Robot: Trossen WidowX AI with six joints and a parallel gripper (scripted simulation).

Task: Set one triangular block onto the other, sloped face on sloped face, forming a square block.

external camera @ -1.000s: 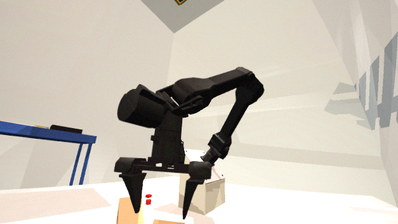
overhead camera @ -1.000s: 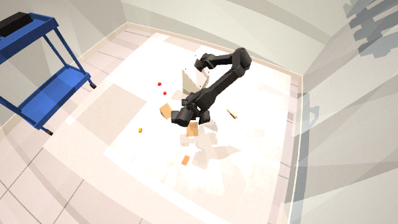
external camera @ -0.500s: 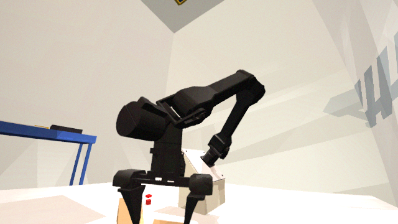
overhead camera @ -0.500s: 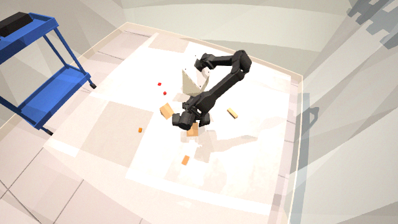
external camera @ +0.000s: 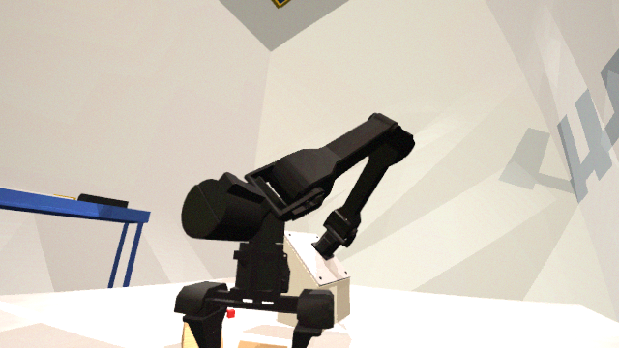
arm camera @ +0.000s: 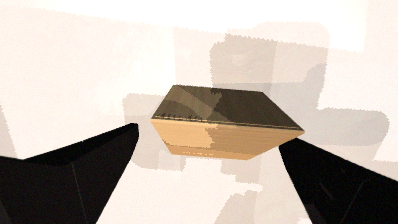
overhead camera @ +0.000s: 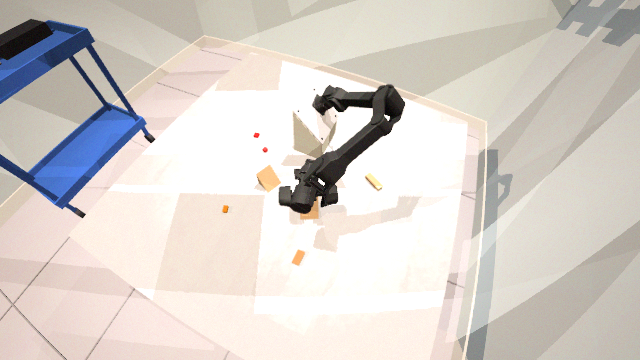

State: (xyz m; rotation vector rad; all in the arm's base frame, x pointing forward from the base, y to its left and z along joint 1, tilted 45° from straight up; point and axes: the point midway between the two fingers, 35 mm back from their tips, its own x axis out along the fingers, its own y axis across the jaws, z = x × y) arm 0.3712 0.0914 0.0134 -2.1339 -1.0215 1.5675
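One wooden triangular block (overhead camera: 311, 214) (external camera: 261, 344) (arm camera: 192, 135) lies on the table under my hand. It is partly hidden in the top view; the wrist view shows a shaded face and a lit face meeting at a long edge. My gripper (overhead camera: 307, 200) (arm camera: 209, 135) is open and empty above it, one finger on each side. In the wrist view the right fingertip is close to the block's right corner; I cannot tell if they touch. The other triangular block (overhead camera: 268, 178) (external camera: 188, 335) stands apart on the table, partly behind a finger in the exterior view.
A small orange block (overhead camera: 225, 209) and a flat orange block (overhead camera: 298, 257) lie nearby. A long light wooden piece (overhead camera: 373, 181) lies to the right. Two small red pieces (overhead camera: 256, 135) (overhead camera: 265, 149) lie near the arm's cream base (overhead camera: 306, 137) (external camera: 340, 302). A blue cart (overhead camera: 90, 155) stands left.
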